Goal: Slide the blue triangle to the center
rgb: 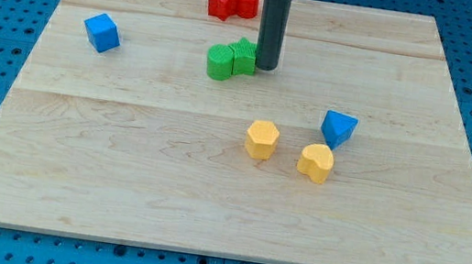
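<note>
The blue triangle lies right of the board's middle, just above and right of a yellow heart-shaped block. My tip is a dark rod standing above the middle of the board, touching or nearly touching the right side of a green block pair. The tip is well up and left of the blue triangle, apart from it.
A yellow hexagon block sits left of the yellow heart. Two red blocks lie together at the view's top, behind the rod. A blue cube sits at the upper left. The wooden board lies on a blue pegboard.
</note>
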